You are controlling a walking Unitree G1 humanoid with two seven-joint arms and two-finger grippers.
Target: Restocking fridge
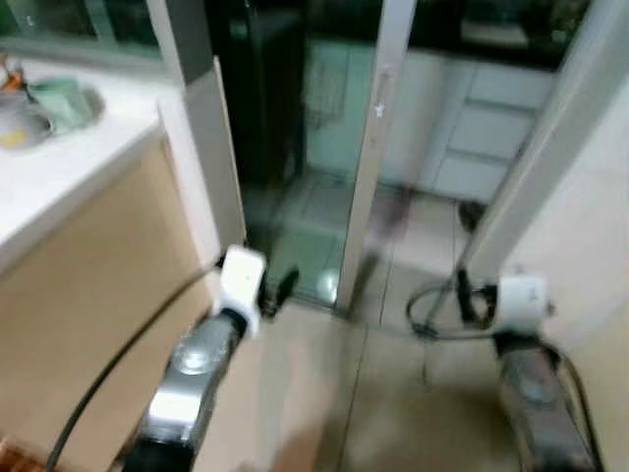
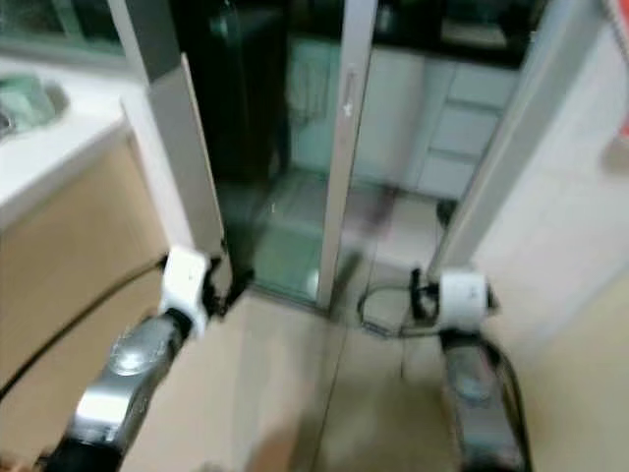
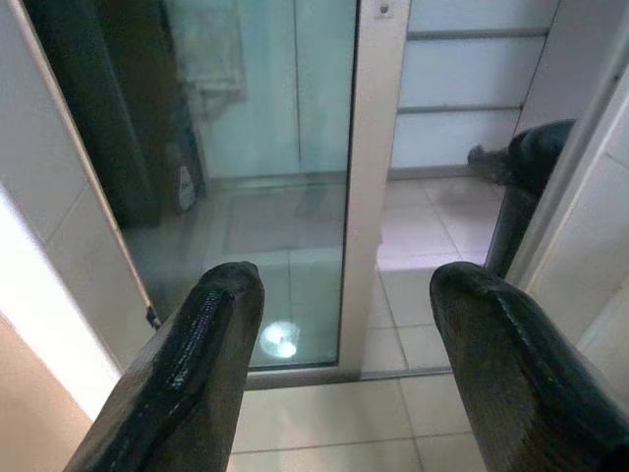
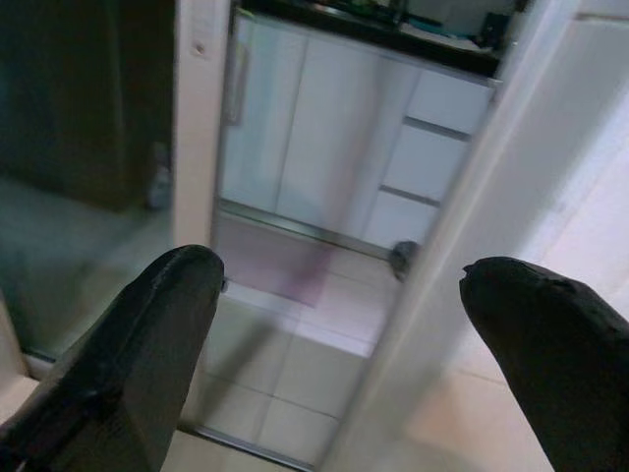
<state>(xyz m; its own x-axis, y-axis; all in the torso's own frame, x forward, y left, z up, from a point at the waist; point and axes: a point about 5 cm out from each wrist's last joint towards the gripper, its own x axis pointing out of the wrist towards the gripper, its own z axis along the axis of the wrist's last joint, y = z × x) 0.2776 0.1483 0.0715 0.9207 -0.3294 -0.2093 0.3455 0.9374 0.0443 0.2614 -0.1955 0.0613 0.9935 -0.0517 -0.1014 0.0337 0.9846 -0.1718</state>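
No fridge or goods can be made out in these blurred frames. My left gripper [image 1: 278, 288] is held out low in front of me. In the left wrist view its two black fingers [image 3: 206, 334] stand apart, so the left gripper [image 3: 344, 285] is open with nothing between them. My right gripper [image 1: 462, 295] is held out at about the same height. It is open too [image 4: 339, 275], and its fingers [image 4: 147, 324] are wide apart and empty. Both point at a doorway with a glass sliding door [image 1: 324, 147].
A white counter [image 1: 69, 167] over a beige cabinet front runs along my left, with a green cup [image 1: 61, 101] on it. A pale door post [image 1: 371, 157] stands in the middle and another frame [image 1: 550, 138] on the right. Beyond are white cabinets [image 1: 491, 128] and tiled floor [image 1: 413, 393].
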